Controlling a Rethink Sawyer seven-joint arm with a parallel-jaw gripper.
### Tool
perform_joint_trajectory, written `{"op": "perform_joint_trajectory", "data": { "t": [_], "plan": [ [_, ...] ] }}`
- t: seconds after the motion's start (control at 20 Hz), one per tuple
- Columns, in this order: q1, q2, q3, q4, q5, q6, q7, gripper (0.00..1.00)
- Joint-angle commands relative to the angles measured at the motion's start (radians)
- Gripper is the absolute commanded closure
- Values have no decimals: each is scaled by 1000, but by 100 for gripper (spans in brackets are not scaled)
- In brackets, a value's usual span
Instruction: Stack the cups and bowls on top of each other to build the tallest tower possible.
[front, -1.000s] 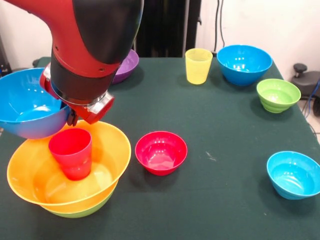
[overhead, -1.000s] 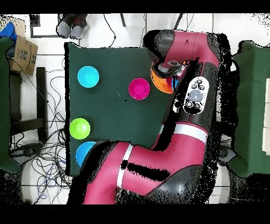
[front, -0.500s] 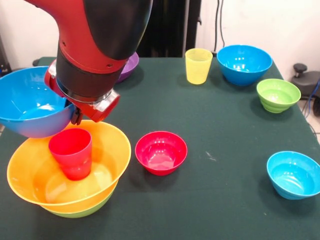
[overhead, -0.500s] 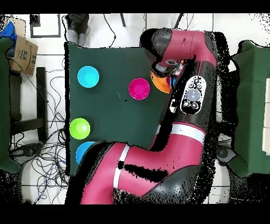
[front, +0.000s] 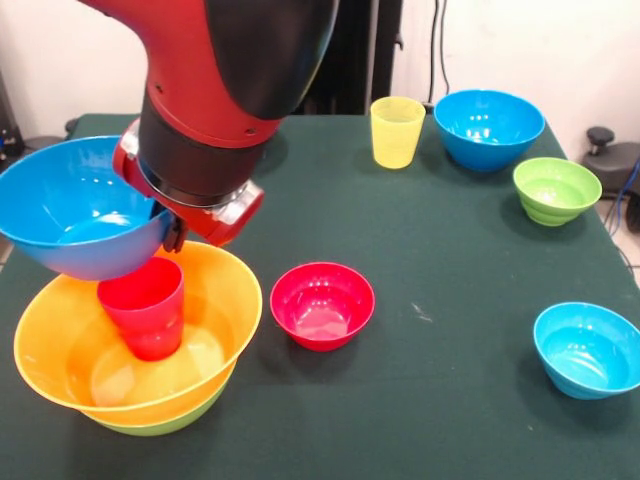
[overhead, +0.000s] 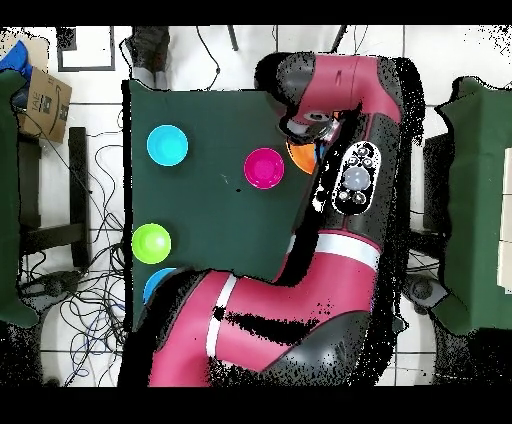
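Dark green table (front: 450, 250), tower (front: 135, 345) barely begun
Orange over lime bowl holds red cup; gripper (front: 172, 238), apparently clamped on blue bowl (front: 80, 205), hovers above; six pieces wait apart

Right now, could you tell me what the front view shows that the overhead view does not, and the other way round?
Only the front view shows most of the blue bowl carried at the gripper, the red cup inside the orange bowl, the lime-green bowl beneath, and the yellow cup. Only the overhead view shows a cardboard box. Both show the small red bowl.
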Motion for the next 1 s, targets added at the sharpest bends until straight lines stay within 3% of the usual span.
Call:
{"op": "perform_joint_trajectory", "data": {
  "t": [0.05,1.0],
  "plan": [
    [28,6,51,58,24,13,121,100],
    [7,43,61,113,39,-120,112,100]
  ]
}}
